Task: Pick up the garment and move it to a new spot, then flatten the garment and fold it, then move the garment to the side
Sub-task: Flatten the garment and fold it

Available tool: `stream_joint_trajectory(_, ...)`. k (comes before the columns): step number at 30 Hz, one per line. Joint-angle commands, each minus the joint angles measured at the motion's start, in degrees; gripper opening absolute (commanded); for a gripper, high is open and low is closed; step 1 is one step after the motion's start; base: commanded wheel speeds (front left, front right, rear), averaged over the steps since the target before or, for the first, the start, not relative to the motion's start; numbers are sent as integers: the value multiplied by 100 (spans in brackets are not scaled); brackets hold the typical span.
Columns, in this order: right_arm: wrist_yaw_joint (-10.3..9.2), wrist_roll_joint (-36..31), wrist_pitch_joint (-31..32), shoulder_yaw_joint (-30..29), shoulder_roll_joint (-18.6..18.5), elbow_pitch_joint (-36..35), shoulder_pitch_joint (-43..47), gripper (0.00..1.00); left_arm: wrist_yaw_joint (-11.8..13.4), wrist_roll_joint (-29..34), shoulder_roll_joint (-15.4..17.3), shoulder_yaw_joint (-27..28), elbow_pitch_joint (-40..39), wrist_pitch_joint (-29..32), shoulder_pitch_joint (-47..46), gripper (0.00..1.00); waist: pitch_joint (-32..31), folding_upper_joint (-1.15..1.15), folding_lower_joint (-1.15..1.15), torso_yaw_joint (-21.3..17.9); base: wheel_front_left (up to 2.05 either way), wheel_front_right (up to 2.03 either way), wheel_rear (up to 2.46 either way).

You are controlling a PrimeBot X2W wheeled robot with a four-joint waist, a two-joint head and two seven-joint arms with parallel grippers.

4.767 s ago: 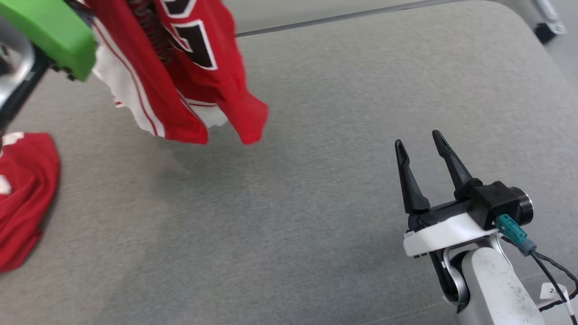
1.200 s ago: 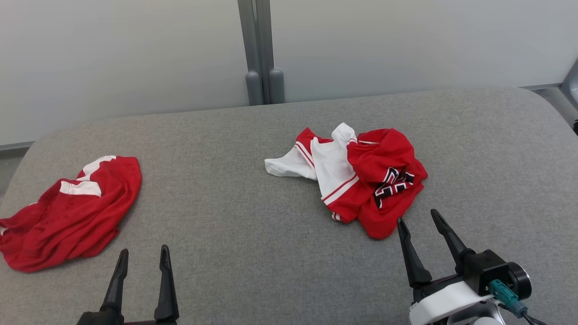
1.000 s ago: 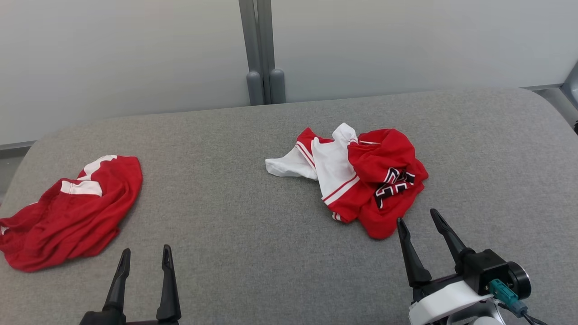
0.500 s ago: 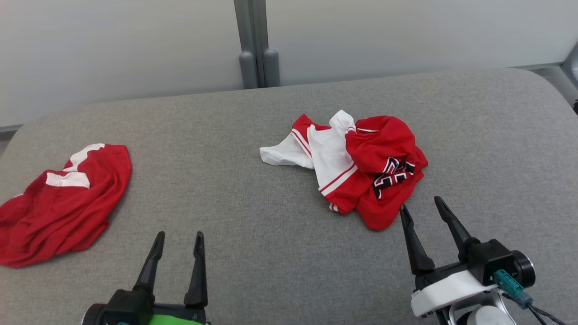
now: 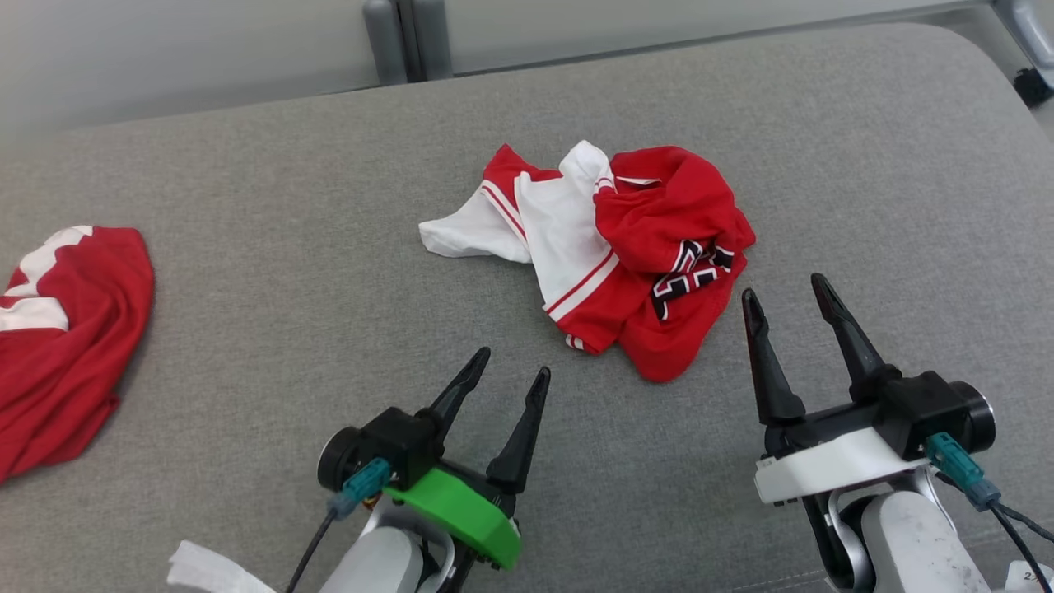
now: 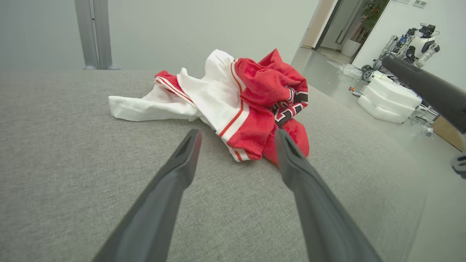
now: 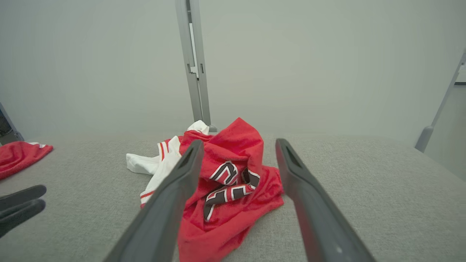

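Grey fabric top [image 5: 247, 346], pale wall [image 5: 206, 49] and grey post [image 5: 408, 33] along the far edge. Crumpled red-and-white garment [image 5: 659, 222] heaped near the middle, a bit right, lying loose on the top, held by nothing. Long axis roughly left to right: white panel at the left end, red bulk with black number print at the right, one red lobe poking toward the near edge. Separate red heap [image 5: 74, 329] well apart at the left edge, not the target by the look of it. On the near side of the garment, left gripper [image 5: 512, 364], fingers spread wide, empty, aimed far-right at the striped hem and red lobe; in the left wrist view, garment dead ahead, framed between the two fingers. Just beside the garment's near right edge, right gripper [image 5: 783, 288], fingers likewise spread wide, empty, pointing far; in the right wrist view, garment ahead and off toward the left-hand finger. No contact with cloth as far as can be told; height above the top unclear. Judged step: garment at its new spot, flattening next. Key relation: garment farther than both grippers and between them, right one slightly nearer at the red end, left one better lined up with the hem. Probably left for the white side, right for the red, pulling apart along the long axis. Risk: catching several layers in the bunched red part.
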Motion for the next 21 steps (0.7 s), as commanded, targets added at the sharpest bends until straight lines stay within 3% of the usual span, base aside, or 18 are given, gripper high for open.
stream_joint_trajectory(1,-10,85,-3,-17,-6,-58,-90,100,0,-130,87,-77,178,-3,-242,100,383,0,0,-338,0,0,0)
stream_joint_trajectory(8,-10,177,-3,-20,-5,-169,-256,100,0,-522,107,-517,914,-3,-1036,100,780,0,0,-578,0,0,0)
stream_joint_trajectory(21,-10,275,-3,23,-6,-169,-429,100,-1,-1020,94,-292,1319,-3,-1575,100,1034,0,0,-797,0,0,0)
